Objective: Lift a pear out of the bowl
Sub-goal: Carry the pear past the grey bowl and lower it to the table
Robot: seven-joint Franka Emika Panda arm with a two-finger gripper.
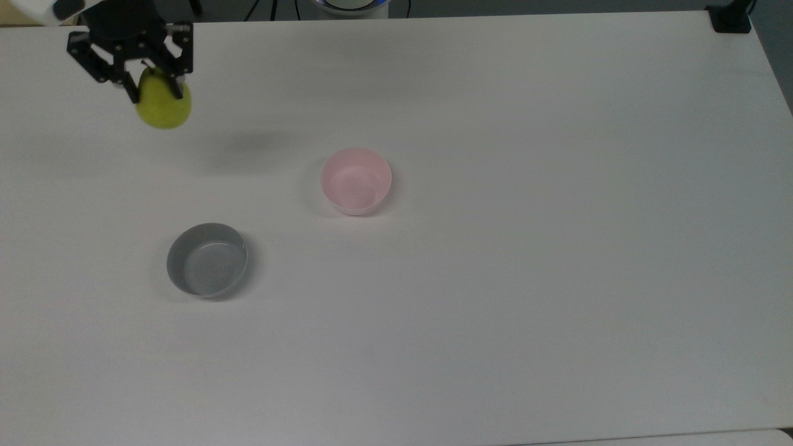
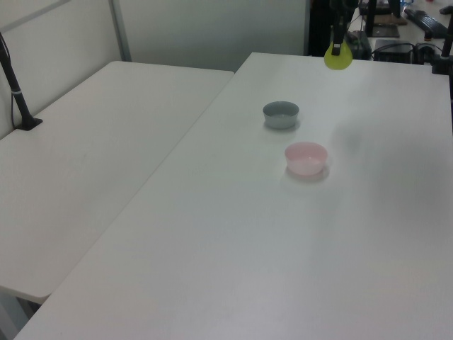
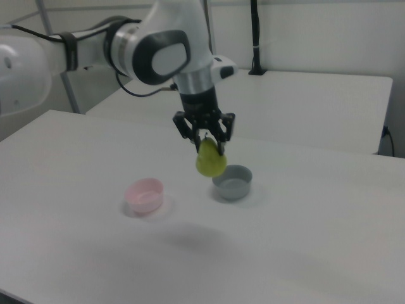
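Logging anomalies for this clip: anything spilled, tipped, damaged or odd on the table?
Nothing stands out. The pink bowl and the grey bowl sit upright and empty on the white table; the gripper holds the pear in the air.

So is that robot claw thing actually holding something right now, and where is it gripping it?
Yes. The end effector holds the pear by its narrow upper end near the stem; the rounder lower part hangs free, above the table.
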